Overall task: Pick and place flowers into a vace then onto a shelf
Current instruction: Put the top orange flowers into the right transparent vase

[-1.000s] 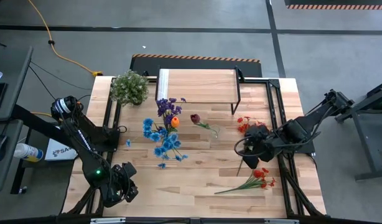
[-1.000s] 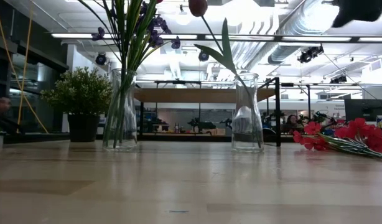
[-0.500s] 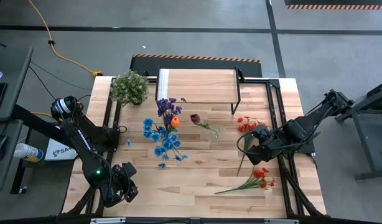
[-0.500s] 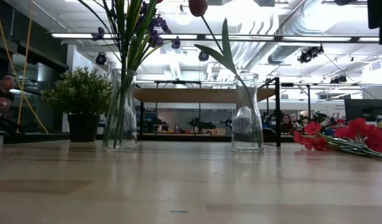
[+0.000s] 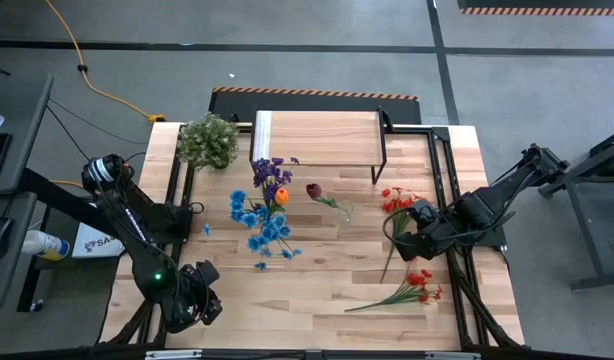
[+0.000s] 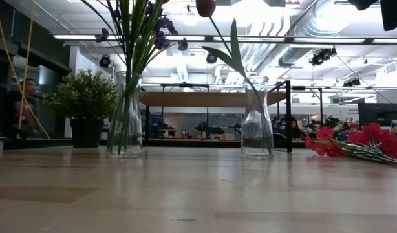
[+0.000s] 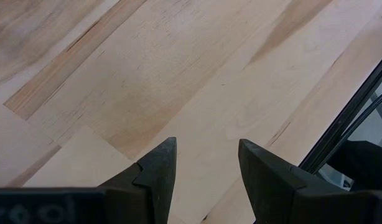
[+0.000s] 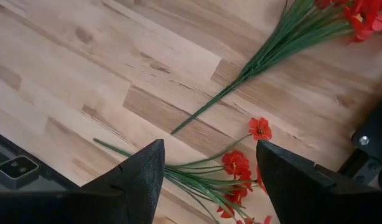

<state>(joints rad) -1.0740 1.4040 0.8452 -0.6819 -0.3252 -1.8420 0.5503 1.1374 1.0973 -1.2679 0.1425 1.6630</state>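
Observation:
Two bunches of red flowers lie flat on the table at the right: one [image 5: 397, 202] nearer the shelf [image 5: 317, 138], the other [image 5: 419, 285] toward the near edge. My right gripper [image 8: 206, 186] hangs open above them, touching neither. A glass vase [image 6: 125, 116] holds blue, purple and orange flowers [image 5: 265, 205]. A second vase [image 6: 257, 120] holds one dark maroon flower [image 5: 314, 189]. My left gripper [image 7: 206, 180] waits open over bare wood at the near left corner [image 5: 205, 305].
A bushy potted plant [image 5: 209, 140] stands at the far left beside the shelf. Black frame rails [image 5: 449, 190] run along the table's left and right sides. Bare wood [image 5: 307, 275] lies between the vases and the near edge.
My right gripper has rolled about its own axis and tipped above the red flowers, staying almost where it was. More of the far red bunch shows beside it now. The flowers and vases have not moved.

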